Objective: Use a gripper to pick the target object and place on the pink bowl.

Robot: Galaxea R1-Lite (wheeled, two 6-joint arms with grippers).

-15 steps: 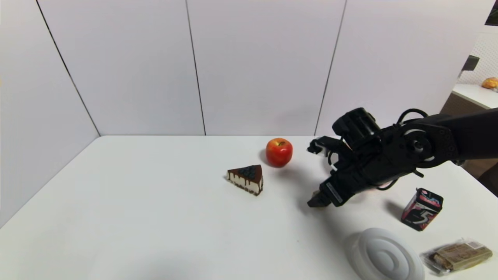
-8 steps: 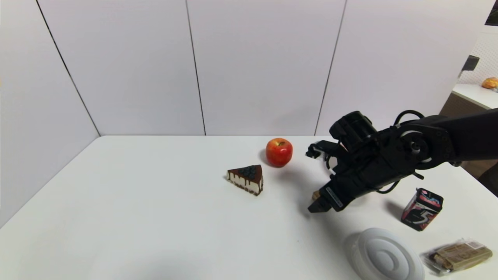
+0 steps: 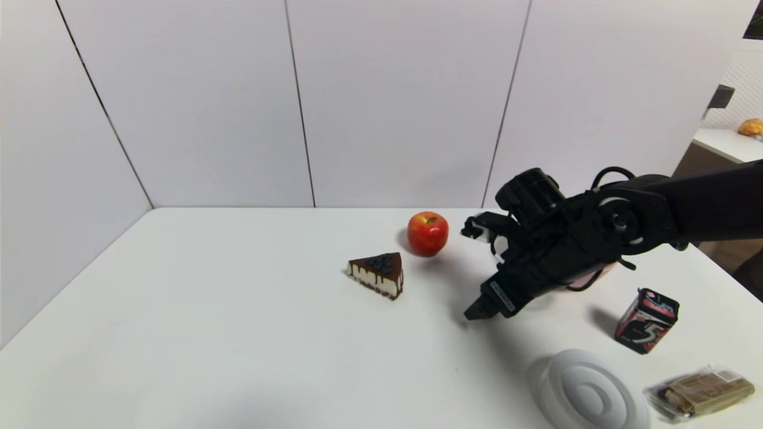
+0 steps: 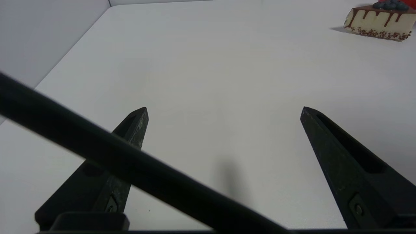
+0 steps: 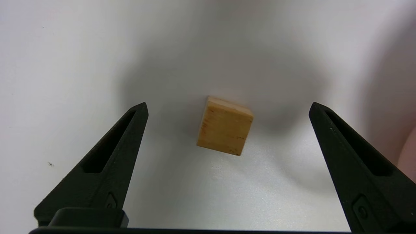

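Observation:
The target object, a small tan wooden cube [image 5: 225, 126], lies on the white table. My right gripper [image 5: 227, 105] hangs over it, open, one black finger on each side and neither touching it. In the head view that gripper [image 3: 478, 311] points down at the table right of centre and covers the cube. Only a pink edge of the pink bowl [image 5: 411, 156] shows in the right wrist view; in the head view my right arm covers nearly all of it. My left gripper [image 4: 224, 109] stands open over bare table, nothing between its fingers.
A red apple [image 3: 427, 233] and a slice of chocolate cake [image 3: 377, 274] sit left of the right gripper. A white round lid [image 3: 587, 390], a dark small box [image 3: 647, 320] and a wrapped snack bar [image 3: 703, 390] lie at the front right.
My right gripper has shifted slightly to the left, still open. The cube, which showed beside the fingertips half a second ago, is now covered by them in the head view.

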